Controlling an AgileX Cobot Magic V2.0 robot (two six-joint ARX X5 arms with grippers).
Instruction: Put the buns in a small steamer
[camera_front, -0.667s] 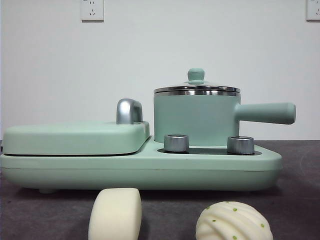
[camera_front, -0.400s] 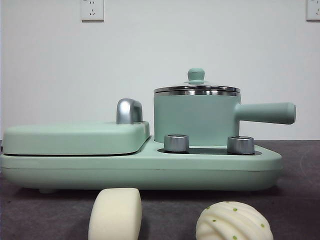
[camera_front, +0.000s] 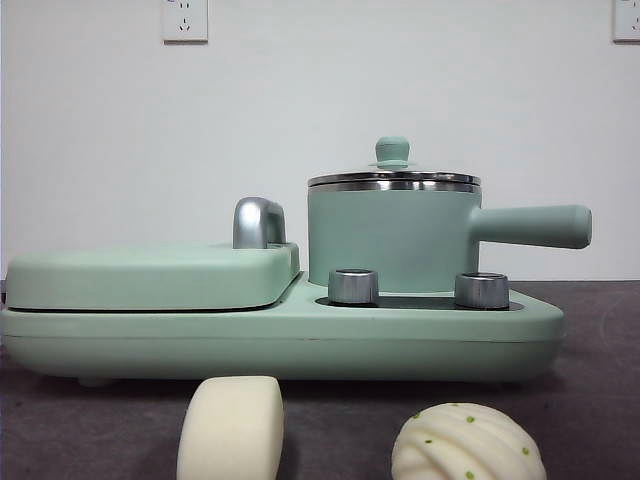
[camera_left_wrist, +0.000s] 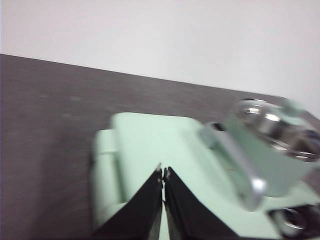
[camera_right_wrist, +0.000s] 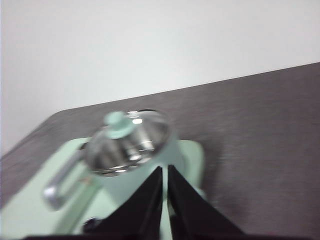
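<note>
Nothing on the table has moved since the earlier front views: cooker, pot and buns sit exactly as before, and no arm shows there.

The small steamer (camera_front: 392, 237) stands on the right half of the mint-green cooker base (camera_front: 280, 340), its glass lid (camera_front: 392, 176) on, its straight handle (camera_front: 530, 226) reaching out past the base's right end. Left of the steamer lies the flat griddle lid (camera_front: 150, 276) with its chrome handle (camera_front: 258, 222). Two steel knobs (camera_front: 352, 286) sit just in front of the steamer.

The smooth oblong bun (camera_front: 231, 428) lies on the dark table (camera_front: 590, 400) in front of the steamer and to its left; the ridged bun (camera_front: 467, 442) with green specks lies in front of the steamer, a clear gap between the two. Open table runs right of the steamer's handle.

The left gripper (camera_left_wrist: 163, 174) is held back in front of the griddle side, left of the steamer, jaws pressed together and holding nothing. The right gripper (camera_right_wrist: 165, 172) is held back in front of the steamer, jaws nearly closed with a thin slit, empty.

No readable writing shows.
</note>
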